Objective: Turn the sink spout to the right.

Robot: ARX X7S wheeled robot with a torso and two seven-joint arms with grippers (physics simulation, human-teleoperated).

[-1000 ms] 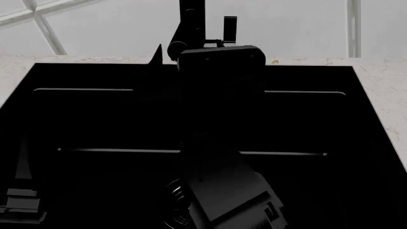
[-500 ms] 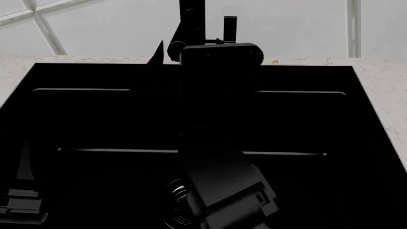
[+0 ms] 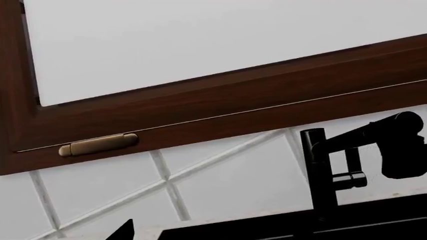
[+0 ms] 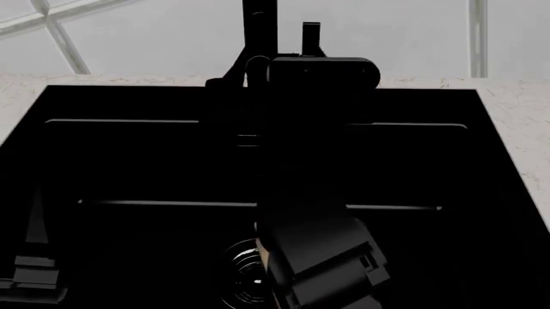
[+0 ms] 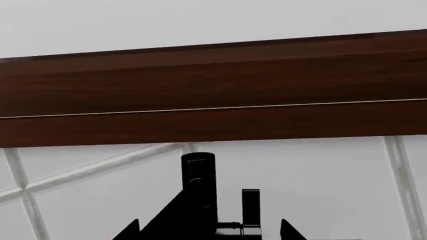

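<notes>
The matte black sink spout [image 4: 259,32] stands at the back of the black sink [image 4: 129,161], with its small upright lever handle [image 4: 311,35] on its right side. My right gripper [image 4: 275,74] reaches over the basin to the spout. In the right wrist view its jaws stand open [image 5: 207,231], and the spout column and sloping arm [image 5: 198,190] lie between the fingertips [image 5: 128,231], closer to one finger. The left wrist view shows the spout [image 3: 320,170] from the side with the right gripper [image 3: 400,160] by its arm. My left gripper [image 4: 35,257] hangs open and empty at the basin's near left.
The round metallic drain [image 4: 245,283] lies partly under my right forearm. Pale marble counter [image 4: 516,109] borders the sink. Behind the spout is a white tiled wall [image 5: 333,190] under a dark wooden window frame [image 5: 213,90] with a brass latch [image 3: 97,145].
My right gripper and forearm have shifted to the right and slightly farther in at the spout. The left arm has hardly moved.
</notes>
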